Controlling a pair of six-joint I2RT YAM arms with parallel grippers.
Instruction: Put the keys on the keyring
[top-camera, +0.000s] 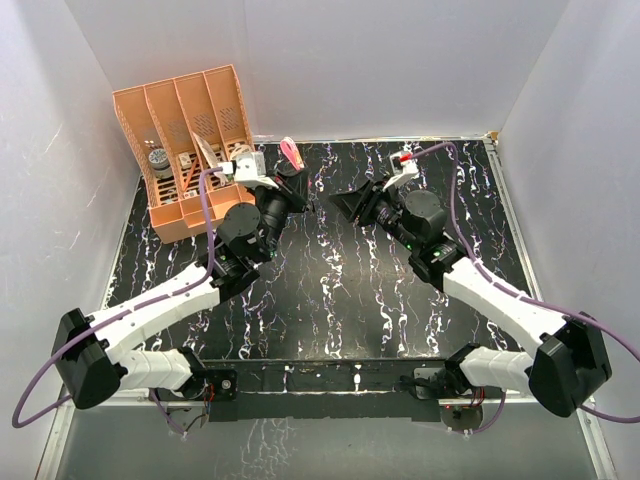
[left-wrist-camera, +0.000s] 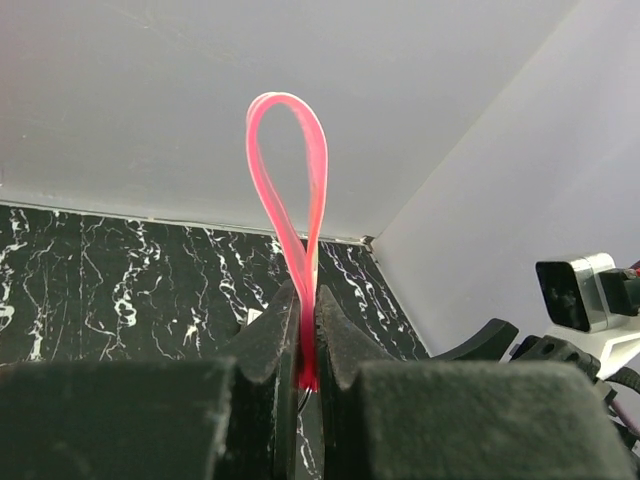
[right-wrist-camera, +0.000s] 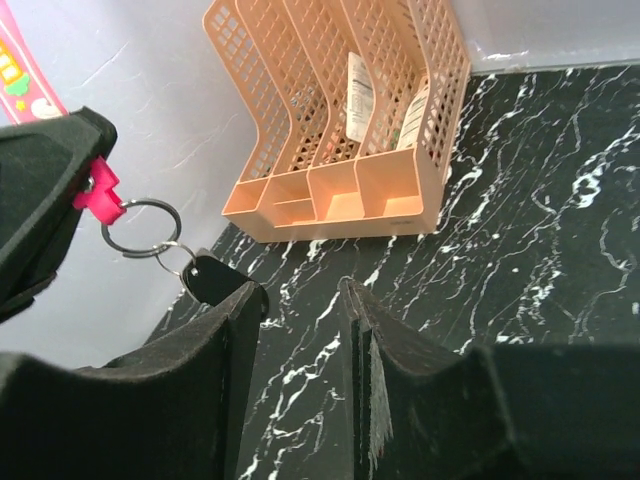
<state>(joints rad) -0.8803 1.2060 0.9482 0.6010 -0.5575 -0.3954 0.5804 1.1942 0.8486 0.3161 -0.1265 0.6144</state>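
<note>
The keyring (left-wrist-camera: 298, 255) is held clear of the bench (top-camera: 330, 290), its light, limp strap clenched in the left pincer (left-wrist-camera: 308, 320). The thin, stiff ring (right-wrist-camera: 178, 220) dangling at its end is judged the place to grip. The right pincer (right-wrist-camera: 300, 295) is released close by; the keys are not made out.

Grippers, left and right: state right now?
Left gripper: closed on the pink keyring strap.
Right gripper: open, nothing between its fingers.
</note>
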